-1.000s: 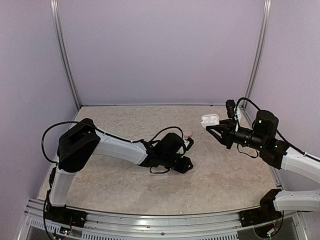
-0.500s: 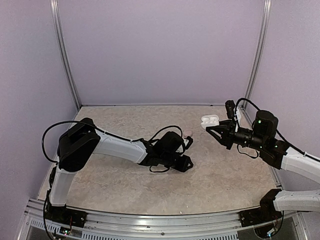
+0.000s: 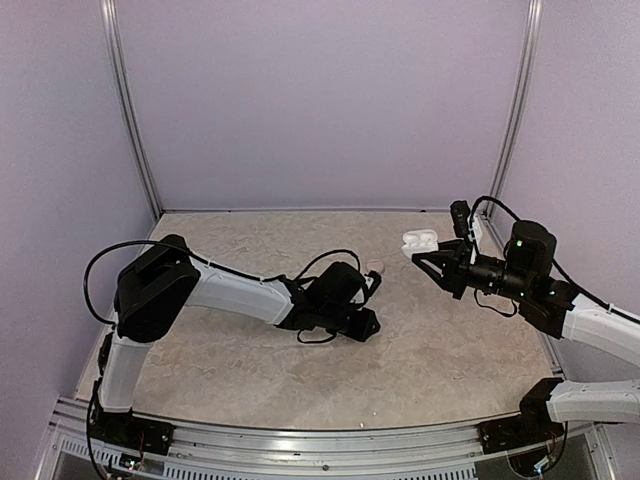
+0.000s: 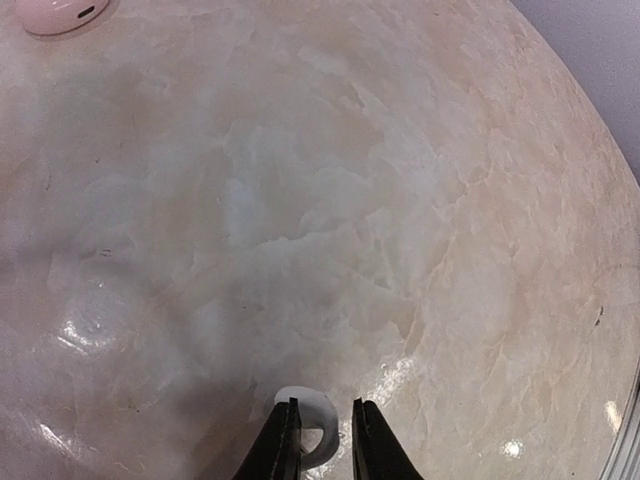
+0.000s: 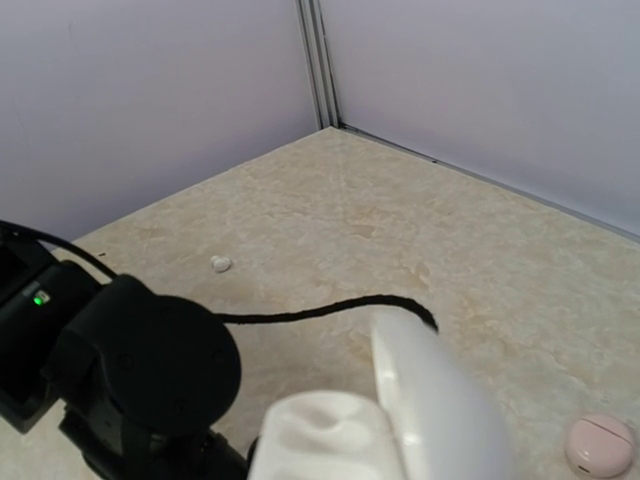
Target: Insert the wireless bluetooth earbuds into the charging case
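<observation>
My right gripper [image 3: 428, 252] is shut on a white charging case [image 3: 420, 240] with its lid up, held above the table at the right. In the right wrist view the case [image 5: 330, 440] fills the bottom and hides the fingers. My left gripper [image 4: 322, 440] is low over the table's middle [image 3: 368, 325], its jaws a narrow gap apart. A white earbud [image 4: 318, 412] lies between them, against the left finger, with a gap to the right finger. Another small white earbud [image 5: 221, 264] lies on the table beyond the left arm.
A pink oval case [image 3: 375, 267] lies shut on the table between the two grippers; it also shows in the left wrist view [image 4: 58, 12] and the right wrist view [image 5: 598, 445]. A black cable [image 5: 320, 310] from the left arm loops over the table. Purple walls close three sides.
My left gripper has shifted a little to the left, uncovering more of the pink case. The right arm with the white case has held still.
</observation>
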Tool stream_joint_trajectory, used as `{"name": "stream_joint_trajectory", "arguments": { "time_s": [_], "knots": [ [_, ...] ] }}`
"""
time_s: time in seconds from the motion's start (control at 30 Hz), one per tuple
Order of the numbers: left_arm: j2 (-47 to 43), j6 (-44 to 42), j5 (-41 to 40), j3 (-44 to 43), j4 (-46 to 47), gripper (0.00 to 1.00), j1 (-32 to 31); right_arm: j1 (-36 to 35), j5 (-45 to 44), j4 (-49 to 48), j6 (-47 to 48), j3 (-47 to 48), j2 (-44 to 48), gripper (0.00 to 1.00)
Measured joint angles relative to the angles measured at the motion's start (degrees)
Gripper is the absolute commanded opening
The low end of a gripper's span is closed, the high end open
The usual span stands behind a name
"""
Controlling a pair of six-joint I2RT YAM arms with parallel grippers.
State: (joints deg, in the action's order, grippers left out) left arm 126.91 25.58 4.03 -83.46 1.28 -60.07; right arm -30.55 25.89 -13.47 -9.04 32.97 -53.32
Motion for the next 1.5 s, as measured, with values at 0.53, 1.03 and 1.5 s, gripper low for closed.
{"name": "stream_joint_trajectory", "arguments": {
  "time_s": [0.53,1.03,1.5],
  "knots": [
    [-0.1,-0.7,-1.0,0.0,-0.9,0.06,0.8,0.0,0.0,0.0,0.0,0.0,0.0,0.02],
    [-17.1,-11.5,-2.8,13.7,-1.1,0.0,3.0,0.0,4.5,-0.1,2.1,0.0,0.0,0.02],
    [-48.1,-29.2,4.9,25.0,1.1,0.04,4.8,-1.3,18.2,-6.9,5.0,0.0,-4.6,0.0]
  ]
}}
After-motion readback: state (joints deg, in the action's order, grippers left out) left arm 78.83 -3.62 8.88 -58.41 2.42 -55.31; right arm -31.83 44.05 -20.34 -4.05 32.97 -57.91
